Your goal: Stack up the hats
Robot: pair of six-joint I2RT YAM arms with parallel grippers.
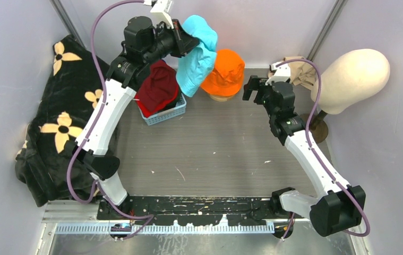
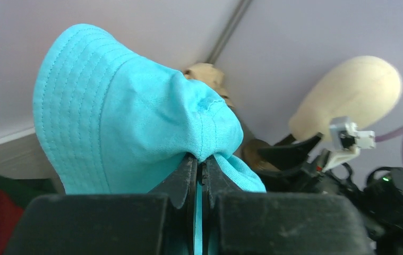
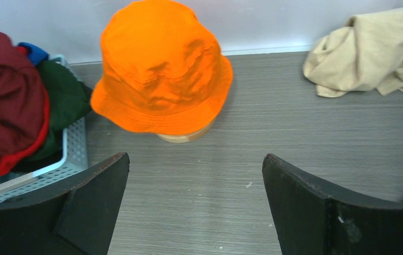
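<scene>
From above, the left gripper [image 1: 186,42] is raised at the far side of the table [image 1: 215,154], its jaws closed on a fold of the teal hat [image 1: 199,53]. The teal hat hangs in the air between the basket [image 1: 170,114] and the orange hat [image 1: 224,71], its lower edge overlapping the basket's far right corner in this view. The orange hat sits on a low stand at the far middle of the table. A red hat [image 1: 157,87] is heaped on top of the basket. The right gripper [image 1: 254,91] hangs just right of the orange hat, jaws apart, holding nothing. Farther right stand a cream head form [image 1: 350,79] and a beige rag [image 1: 300,71]; a flowered black blanket [image 1: 66,122] lies on the left.

The left wrist view shows the left gripper's two fingers pressed together, with teal cloth pinched between them and the brim bulging above. The head form shows to the right, and a patch of red hat lies at the lower left.

In the right wrist view, the right gripper's fingers stand wide apart and empty. The orange hat sits beyond them, slightly left, on its wooden stand [image 3: 186,137]. On the left, the basket holds the red hat, a dark green cap [image 3: 63,95] and a bit of blue cap [image 3: 32,52]. The rag lies at the far right.
</scene>
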